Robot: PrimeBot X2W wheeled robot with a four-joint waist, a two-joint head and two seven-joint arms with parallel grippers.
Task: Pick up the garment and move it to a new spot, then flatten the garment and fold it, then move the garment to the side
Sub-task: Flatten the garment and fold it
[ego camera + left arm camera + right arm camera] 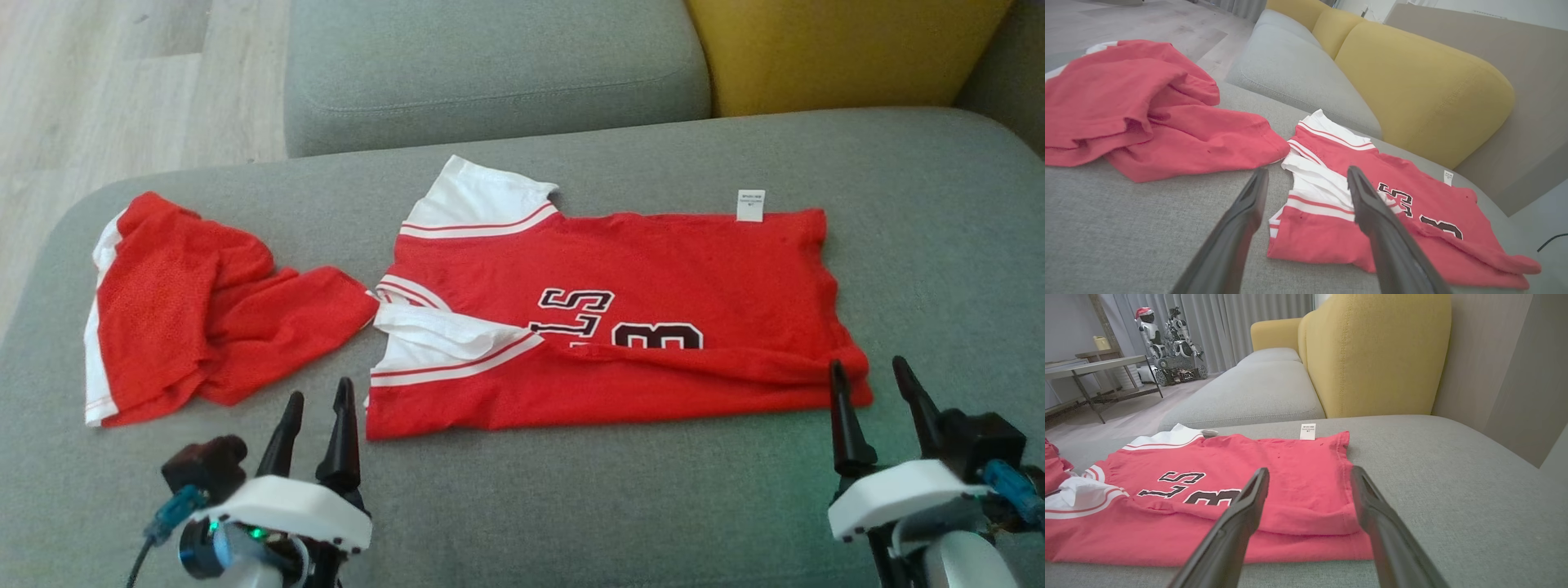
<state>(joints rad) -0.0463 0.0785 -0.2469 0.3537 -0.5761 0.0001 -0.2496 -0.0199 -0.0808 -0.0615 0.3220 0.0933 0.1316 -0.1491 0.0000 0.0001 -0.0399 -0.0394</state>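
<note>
The garment [637, 286] is a red jersey with white sleeves and dark lettering, lying flat on the grey sofa seat [571, 506] with its near long edge folded over. My left gripper [319, 389] stands open just off the jersey's near left corner, nothing between its fingers. In the left wrist view the open left gripper [1307, 170] points at the white sleeve of the jersey [1412, 204]. My right gripper [869, 364] is open at the jersey's near right corner, holding nothing. The right wrist view has the right gripper [1310, 469] open over the jersey's [1290, 469] hem end.
A second red garment with white trim [204, 310] lies crumpled on the seat at the left, touching the jersey's sleeve. Yellow back cushions [841, 49] and another grey seat cushion [490, 73] lie behind. Wooden floor [122, 82] lies beyond the seat's left edge.
</note>
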